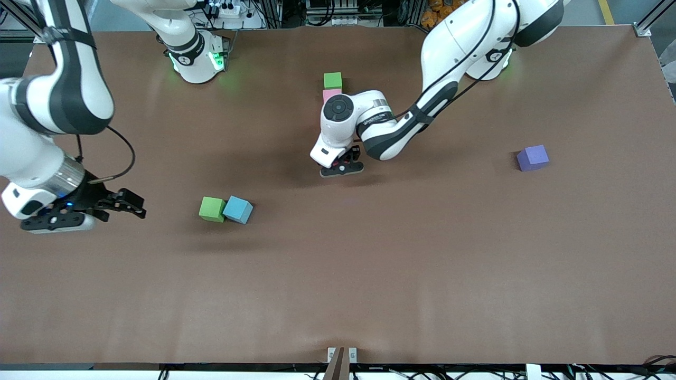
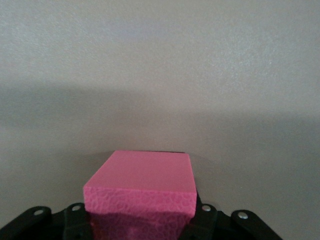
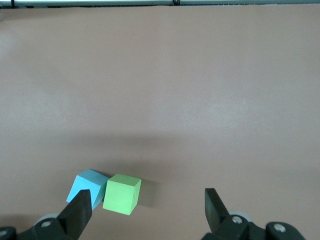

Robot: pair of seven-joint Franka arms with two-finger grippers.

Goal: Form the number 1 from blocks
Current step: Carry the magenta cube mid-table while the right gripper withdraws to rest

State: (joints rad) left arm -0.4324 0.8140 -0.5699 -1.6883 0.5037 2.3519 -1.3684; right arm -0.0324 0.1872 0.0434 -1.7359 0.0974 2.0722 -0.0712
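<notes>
A column is being laid down the middle of the table [image 1: 475, 264]: a green block [image 1: 332, 80] lies farthest from the front camera, with a light pink block [image 1: 330, 94] touching its nearer face, partly covered by the left arm's wrist. The left gripper [image 1: 342, 168] is low over the table just nearer the camera than that pair, evidently to extend the line. Its wrist view shows a deep pink block [image 2: 142, 187] between the finger mounts, one flat face up and one edge square to the gripper; the fingers are clamped on it. The column's long axis runs from the robots' bases toward the front camera, as the stroke of a 1 requires. The right gripper [image 1: 113, 205] is moving over the table near the right arm's end, fingers spread wide and empty, facing a second green block [image 1: 212, 209] and a blue block [image 1: 238, 210], which touch and sit skewed. A purple block [image 1: 533, 158] lies well apart, toward the left arm's end.
</notes>
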